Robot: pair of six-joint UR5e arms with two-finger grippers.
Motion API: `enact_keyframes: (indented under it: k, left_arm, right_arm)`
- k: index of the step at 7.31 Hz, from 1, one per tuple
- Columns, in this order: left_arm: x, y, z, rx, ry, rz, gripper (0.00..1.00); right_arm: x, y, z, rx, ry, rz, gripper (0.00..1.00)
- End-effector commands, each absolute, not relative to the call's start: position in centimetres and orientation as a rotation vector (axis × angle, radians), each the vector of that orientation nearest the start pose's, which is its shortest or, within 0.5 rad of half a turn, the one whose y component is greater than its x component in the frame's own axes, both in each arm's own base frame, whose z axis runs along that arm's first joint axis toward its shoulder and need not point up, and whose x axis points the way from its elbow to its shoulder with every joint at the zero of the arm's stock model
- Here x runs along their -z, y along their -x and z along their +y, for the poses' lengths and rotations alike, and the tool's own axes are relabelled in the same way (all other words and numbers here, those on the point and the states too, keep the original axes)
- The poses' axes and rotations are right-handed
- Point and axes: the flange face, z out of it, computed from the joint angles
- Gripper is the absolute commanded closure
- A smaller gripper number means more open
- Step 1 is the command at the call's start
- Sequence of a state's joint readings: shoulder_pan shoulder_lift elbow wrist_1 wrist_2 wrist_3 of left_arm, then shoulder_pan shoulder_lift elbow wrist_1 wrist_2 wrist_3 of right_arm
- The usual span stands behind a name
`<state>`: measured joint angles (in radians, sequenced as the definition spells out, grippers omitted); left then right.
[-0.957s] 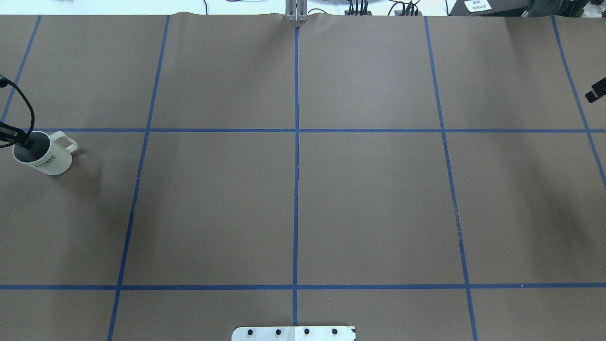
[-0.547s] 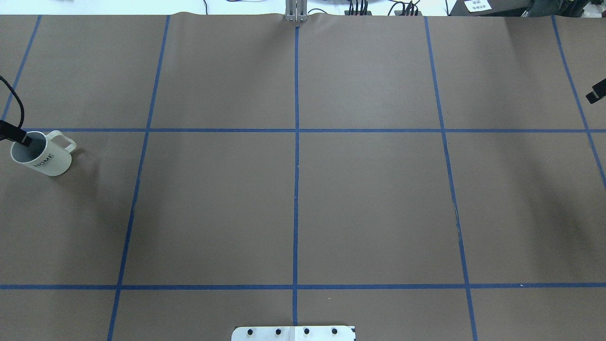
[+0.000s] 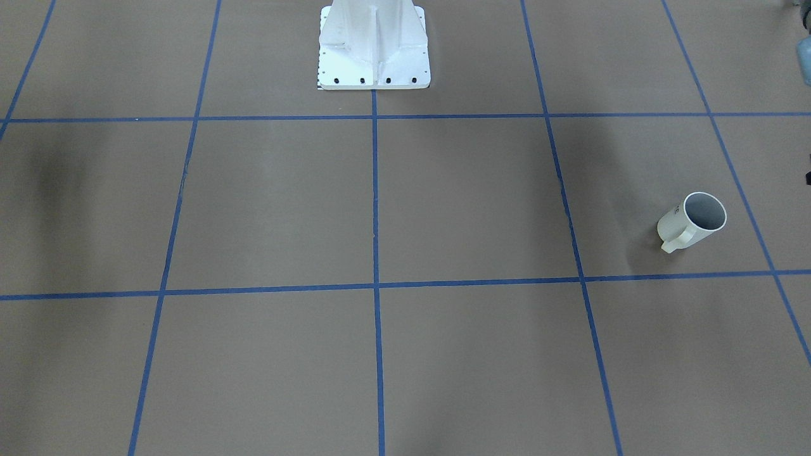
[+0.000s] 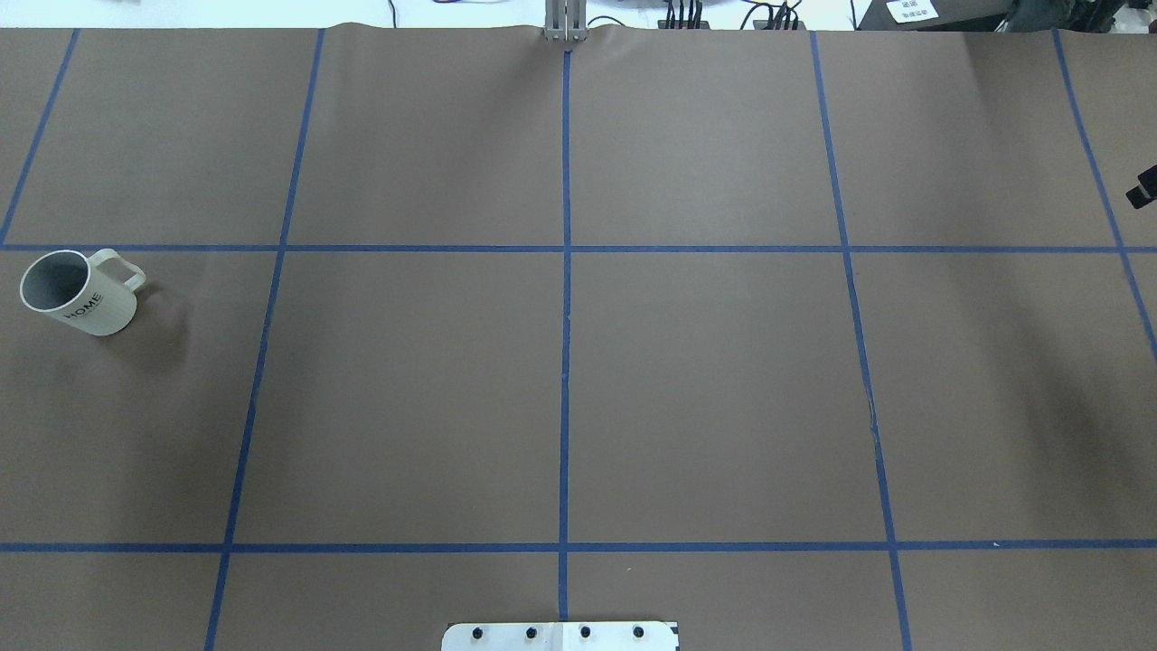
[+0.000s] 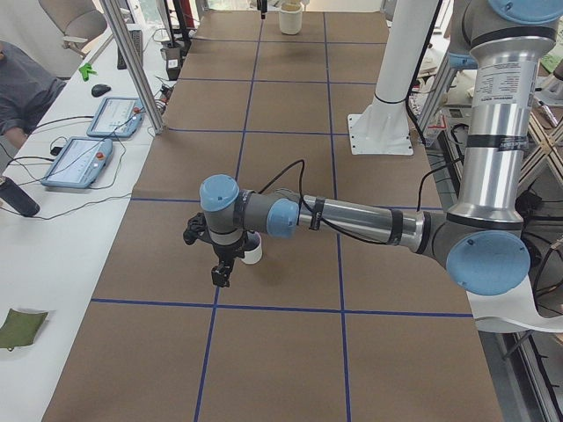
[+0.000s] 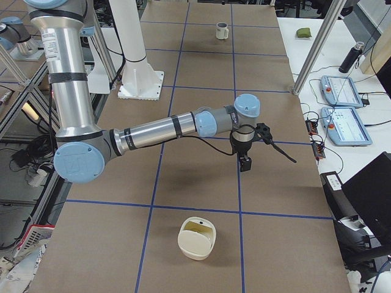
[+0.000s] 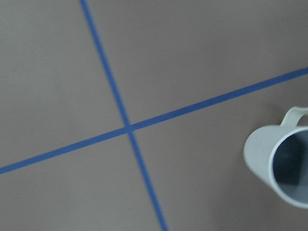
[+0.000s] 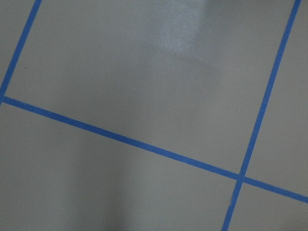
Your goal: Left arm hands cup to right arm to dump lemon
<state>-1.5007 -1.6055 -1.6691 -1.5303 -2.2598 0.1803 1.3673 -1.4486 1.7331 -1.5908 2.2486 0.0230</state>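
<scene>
The off-white "HOME" cup [image 4: 77,292] stands upright on the brown table at the far left, handle toward the back right. It also shows in the front view [image 3: 692,220], the left wrist view [image 7: 284,163], and far off in the right view [image 6: 222,30]. Its grey inside shows no lemon. My left gripper [image 5: 220,278] hangs just beside the cup [image 5: 253,255] and apart from it; I cannot tell if it is open. My right gripper [image 6: 245,163] hangs over bare table on the right; only a dark tip [image 4: 1141,192] shows overhead, its state unclear.
A cream container [image 6: 197,238] with a yellowish inside sits at the table's right end; it also shows far off in the left view [image 5: 291,18]. The robot's white base [image 3: 374,47] stands mid-table. Tablets and cables [image 5: 92,141] lie beyond the far edge.
The left gripper's finger was at the cup's mouth; it has drawn back to the left, out of the overhead view. The cup stays on the table. The right gripper's tip has edged right.
</scene>
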Motion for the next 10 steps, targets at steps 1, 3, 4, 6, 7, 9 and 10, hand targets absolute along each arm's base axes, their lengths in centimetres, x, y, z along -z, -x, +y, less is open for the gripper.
enact_keyframes:
  k: [1, 3, 4, 6, 7, 9, 10]
  left_arm:
    - [-61.7, 10.2, -48.4, -0.173, -0.076, 0.688, 0.0]
    - [-62.8, 9.9, -45.3, -0.18, -0.099, 0.684, 0.0]
    - [-61.7, 9.6, -46.0, -0.188, -0.137, 0.718, 0.0]
    - [-60.3, 9.0, -46.2, -0.195, -0.167, 0.807, 0.0]
    - [-60.0, 9.1, -46.2, -0.2, -0.173, 0.806, 0.0]
    - [-60.6, 9.0, -45.6, -0.198, -0.166, 0.809, 0.0]
    - [-60.6, 9.0, -45.6, -0.196, -0.165, 0.809, 0.0]
  right_arm:
    - [-52.8, 3.8, -54.4, 0.257, -0.169, -0.7, 0.01]
    - [-53.9, 2.6, -53.5, 0.231, -0.158, -0.694, 0.01]
    - [-54.6, 0.1, -53.0, 0.192, -0.164, -0.699, 0.01]
    - [-57.1, -4.0, -50.7, 0.13, -0.151, -0.691, 0.01]
    - [-60.5, -4.9, -47.9, 0.156, -0.117, -0.69, 0.01]
    - [-65.4, -6.5, -42.3, 0.114, -0.037, -0.74, 0.01]
    - [-65.7, -6.8, -41.3, 0.098, -0.031, -0.751, 0.01]
